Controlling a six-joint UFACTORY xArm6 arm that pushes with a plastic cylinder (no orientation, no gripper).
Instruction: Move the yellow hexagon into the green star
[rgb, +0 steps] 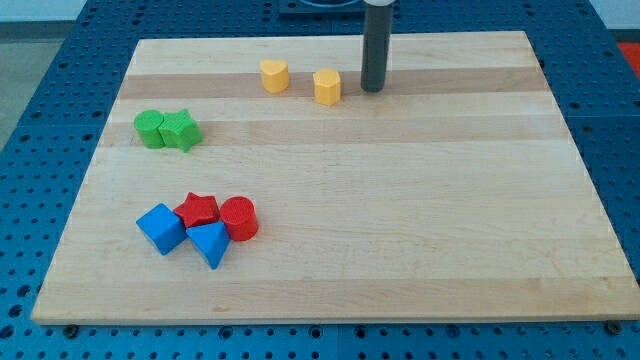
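Wooden board (400, 200): upright yellow hexagon (326, 87) just left of my tip (373, 89), green star (181, 130) far left.

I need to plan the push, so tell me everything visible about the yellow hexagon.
The yellow hexagon is a small, matte, plastic-looking six-sided prism standing flat on the wooden board near the view's top. Nothing touches it: the yellow heart sits apart on its left, and my tip stands just to its right with a narrow gap. The green star lies far toward the lower left.
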